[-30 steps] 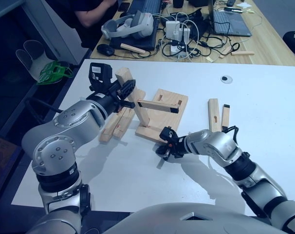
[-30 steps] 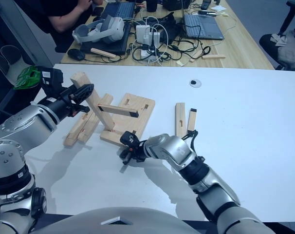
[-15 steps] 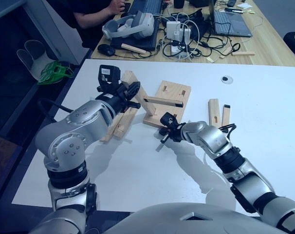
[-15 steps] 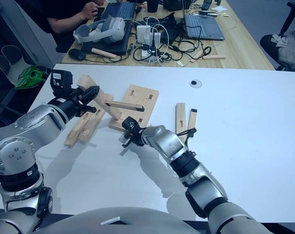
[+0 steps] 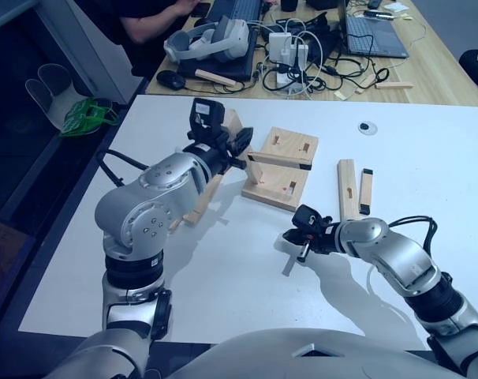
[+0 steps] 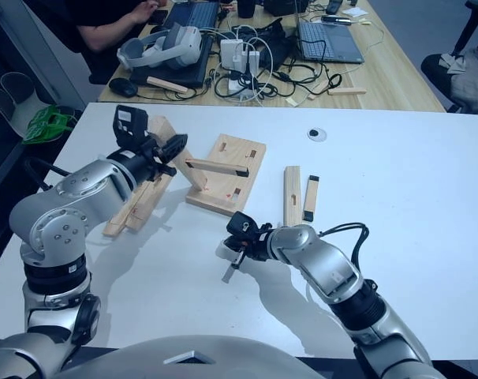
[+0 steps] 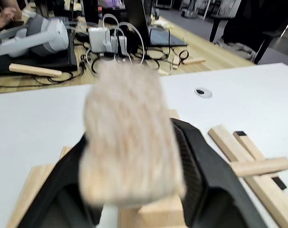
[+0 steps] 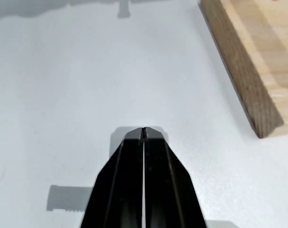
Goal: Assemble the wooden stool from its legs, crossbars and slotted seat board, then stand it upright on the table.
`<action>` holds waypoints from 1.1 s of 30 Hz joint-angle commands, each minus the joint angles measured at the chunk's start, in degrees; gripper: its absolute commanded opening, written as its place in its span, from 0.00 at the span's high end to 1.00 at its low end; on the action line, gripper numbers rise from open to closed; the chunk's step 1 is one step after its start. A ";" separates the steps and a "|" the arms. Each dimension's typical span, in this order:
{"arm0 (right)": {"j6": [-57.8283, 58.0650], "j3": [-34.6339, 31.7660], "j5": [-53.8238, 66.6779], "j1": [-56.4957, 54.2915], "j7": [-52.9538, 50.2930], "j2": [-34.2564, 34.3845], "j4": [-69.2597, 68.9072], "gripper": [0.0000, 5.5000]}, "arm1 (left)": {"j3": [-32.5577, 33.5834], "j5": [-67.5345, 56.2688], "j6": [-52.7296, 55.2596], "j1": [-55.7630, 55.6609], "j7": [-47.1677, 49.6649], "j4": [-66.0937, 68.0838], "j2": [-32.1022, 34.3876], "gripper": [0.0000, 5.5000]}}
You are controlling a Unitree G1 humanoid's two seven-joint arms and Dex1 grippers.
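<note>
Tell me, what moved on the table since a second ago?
The left claw, shut on a leg, swung it and the board away from the robot and to its right. The right claw, shut, went up to the board's near edge, then pulled back to the right. The two loose sticks stayed put.

The seat board (image 5: pixel 280 169) and leg (image 7: pixel 129 142) are pale, matt bare wood. The table (image 5: pixel 223 276) is smooth white, and the right gripper (image 8: pixel 143 133) is perhaps matt black plastic.
</note>
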 commanded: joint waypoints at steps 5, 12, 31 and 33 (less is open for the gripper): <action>-0.86 -4.11 3.14 2.20 0.29 1.30 0.73 1.00 | -0.75 15.95 -21.01 -3.22 -4.91 -3.36 3.95 0.47; -0.41 -5.73 4.51 3.91 -0.66 1.84 -0.19 1.00 | 13.80 16.02 -4.62 8.82 -12.56 8.01 17.59 0.37; 0.47 -6.62 5.82 3.19 -1.25 3.41 -0.26 1.00 | -3.46 26.88 -20.93 22.23 -37.52 27.61 25.01 0.09; 0.55 -6.56 5.80 2.96 -1.14 3.41 -0.19 1.00 | -4.26 27.61 -21.21 21.91 -37.73 28.16 24.65 0.09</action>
